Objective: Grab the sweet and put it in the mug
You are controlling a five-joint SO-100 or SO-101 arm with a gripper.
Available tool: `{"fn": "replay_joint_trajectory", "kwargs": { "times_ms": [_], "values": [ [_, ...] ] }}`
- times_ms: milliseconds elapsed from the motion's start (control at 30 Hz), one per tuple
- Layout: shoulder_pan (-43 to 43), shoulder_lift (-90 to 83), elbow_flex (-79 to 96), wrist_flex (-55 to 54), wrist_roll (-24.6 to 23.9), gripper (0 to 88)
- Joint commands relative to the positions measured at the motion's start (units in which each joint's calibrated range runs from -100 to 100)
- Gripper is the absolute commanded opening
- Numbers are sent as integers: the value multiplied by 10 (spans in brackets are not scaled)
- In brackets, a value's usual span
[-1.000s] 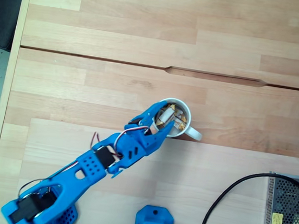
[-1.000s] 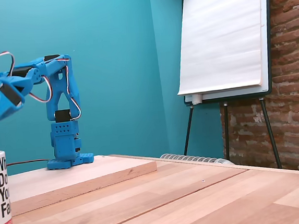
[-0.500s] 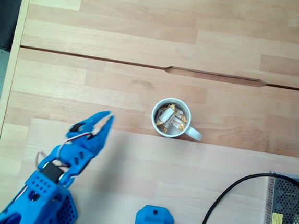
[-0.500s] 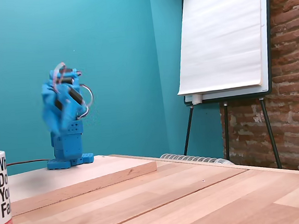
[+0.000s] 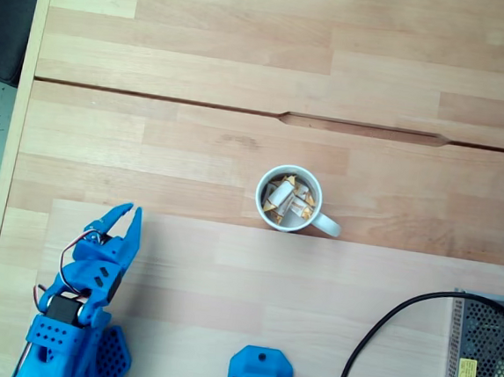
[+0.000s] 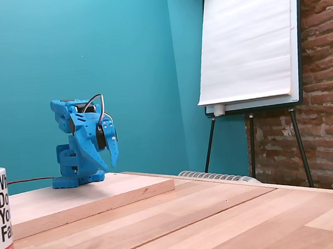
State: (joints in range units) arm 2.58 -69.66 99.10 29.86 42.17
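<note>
The white mug [image 5: 288, 199] stands on the wooden bench [image 5: 245, 64]. Sweets [image 5: 286, 200] lie inside the mug. The blue tool [image 5: 117, 218] is well apart from the mug, down to its left in the top-down fixed view. Its jaws are a little apart and hold nothing.
</note>
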Motion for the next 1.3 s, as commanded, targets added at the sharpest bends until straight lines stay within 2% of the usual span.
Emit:
{"fn": "replay_joint_trajectory", "kwargs": {
  "times_ms": [0,233,467,1267],
  "values": [
    [-36,-22,9,78,-1,31],
    [-84,-118,9,252,-1,32],
    [-95,-200,9,351,-1,32],
    [-93,-205,9,371,-1,32]
  ]
}}
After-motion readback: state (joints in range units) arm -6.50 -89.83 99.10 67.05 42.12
